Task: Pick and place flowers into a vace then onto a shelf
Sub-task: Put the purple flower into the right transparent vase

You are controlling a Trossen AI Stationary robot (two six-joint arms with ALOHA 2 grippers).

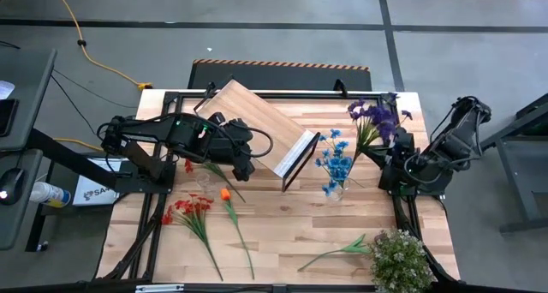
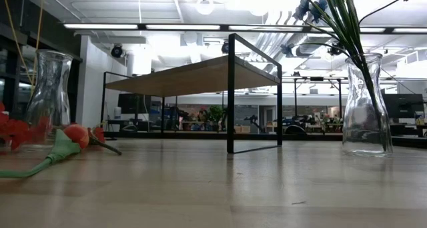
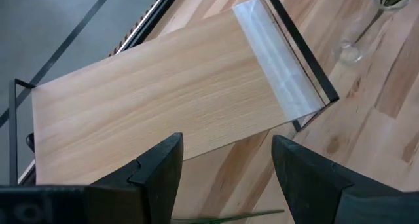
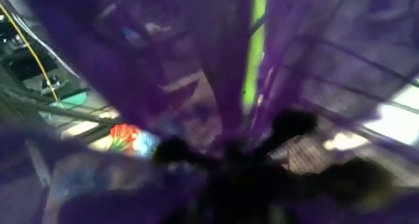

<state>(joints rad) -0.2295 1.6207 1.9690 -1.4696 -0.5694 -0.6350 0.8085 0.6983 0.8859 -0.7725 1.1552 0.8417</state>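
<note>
Here the left gripper (image 1: 242,152), centre-left of the high view, hangs with its fingers (image 3: 157,168) spread and empty over the shelf (image 1: 261,126). The right gripper (image 1: 396,149), at the right, is clamped, apparently on the purple flowers (image 1: 374,115), whose petals smother its wrist view. Blue flowers (image 1: 336,160) stand in 1 vase (image 2: 366,108); red sprays (image 1: 190,209) and the orange tulip (image 1: 225,194) lie lower left. Lower the purple stems straight down, releasing only once seated.

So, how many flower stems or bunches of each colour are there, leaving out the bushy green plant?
Red: 2, red spray and single red bloom
Orange: 1, orange tulip
Blue: 1, blue bunch
Purple: 1, purple bunch
Colour unclear: 1, green-leaved stem
Total: 6
</note>
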